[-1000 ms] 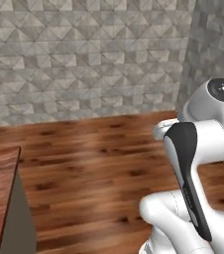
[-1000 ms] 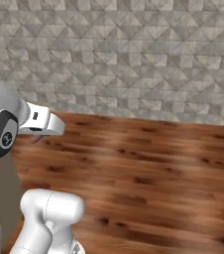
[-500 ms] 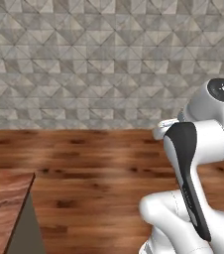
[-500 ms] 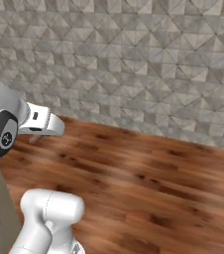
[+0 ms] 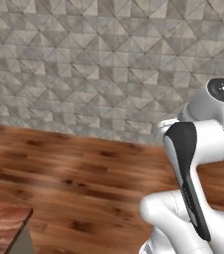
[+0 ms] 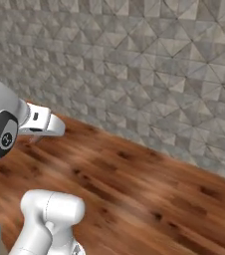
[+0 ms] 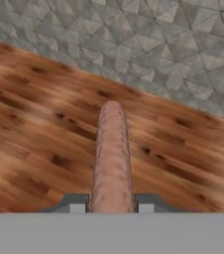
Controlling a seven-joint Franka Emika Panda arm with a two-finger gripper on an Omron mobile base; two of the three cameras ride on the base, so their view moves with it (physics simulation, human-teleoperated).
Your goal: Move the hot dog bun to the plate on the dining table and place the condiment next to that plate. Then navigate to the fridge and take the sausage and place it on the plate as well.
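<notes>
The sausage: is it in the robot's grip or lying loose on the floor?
In its grip: the sausage sticks out between the gripper's two fingertips, above the wooden floor.

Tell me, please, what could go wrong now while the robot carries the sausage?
1. The claw grips the sausage at one end only, and most of it sticks out forward; it may swing or slip loose.
2. A wooden table corner sits low at the left of the left base view; the base could perhaps clip it.

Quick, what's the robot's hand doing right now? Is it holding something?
Hand: closed on the sausage, which sticks straight out between its fingertips above the wooden floor.
</notes>
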